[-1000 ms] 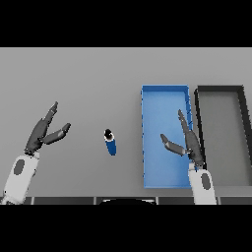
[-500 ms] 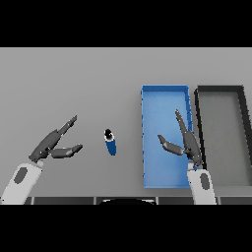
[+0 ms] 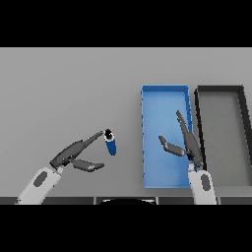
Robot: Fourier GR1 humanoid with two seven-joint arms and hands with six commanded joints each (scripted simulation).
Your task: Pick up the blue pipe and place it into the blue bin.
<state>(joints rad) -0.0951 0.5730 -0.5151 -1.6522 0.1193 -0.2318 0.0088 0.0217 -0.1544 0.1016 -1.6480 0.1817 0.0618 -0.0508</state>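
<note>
1. Head view: the blue pipe (image 3: 111, 143) stands upright on the grey table (image 3: 69, 88), well left of the blue bin (image 3: 165, 101), which is where the task wants it. A black bin (image 3: 220, 90) sits just beside the blue one on its right.

2. Head view: the left hand (image 3: 74, 155) reaches in from the lower left, fingers extended and relaxed, thumb spread below them. Its longest fingertips (image 3: 101, 135) sit at the pipe's top end, touching it or very nearly so. Nothing is grasped.

3. Head view: the right hand (image 3: 186, 142) hovers over the blue bin's right side, released, fingers straight and thumb out, holding nothing.

4. Head view: the pipe's long axis is roughly vertical. Its top end, showing a dark opening with a pale rim, points up; its blue body is below.

5. Risks, as judged from here: with only fingertips at 1 end, the round pipe could be knocked over before the thumb closes around it. The thumb sits well short of the body, so an early close would likely pinch air. A grasp near the end could let the pipe tip during the carry across to the bin.
</note>
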